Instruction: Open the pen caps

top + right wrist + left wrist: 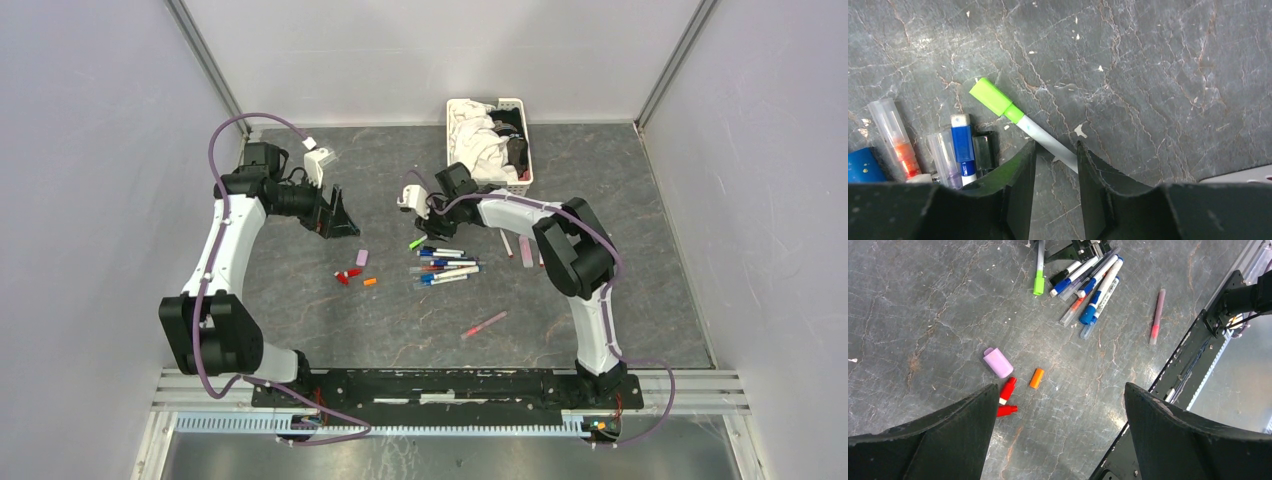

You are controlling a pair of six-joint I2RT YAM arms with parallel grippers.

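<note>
"At eleven o'clock of the pile of pens, which one is being worked?"

"That one is the green pen. It lies flat on the surface with its green cap on, pointing to ten o'clock in the right wrist view."

"And the right claw?"

"Narrowly spread, astride the white barrel just behind the cap. One finger seems to touch the barrel and the other stands just apart, so nothing is pinched."

"Which step is that, then?"

"I judge it the grasp of the barrel, before any pull. Next the fingers must press together on the barrel and lift it, leaving the cap free."

"And the left claw?"

"Spread wide, hovering at nine o'clock of the pile over the loose caps: a lilac cap, an orange cap and red ones. It would have to come across, take the green cap and pull along the pen's axis."
</note>
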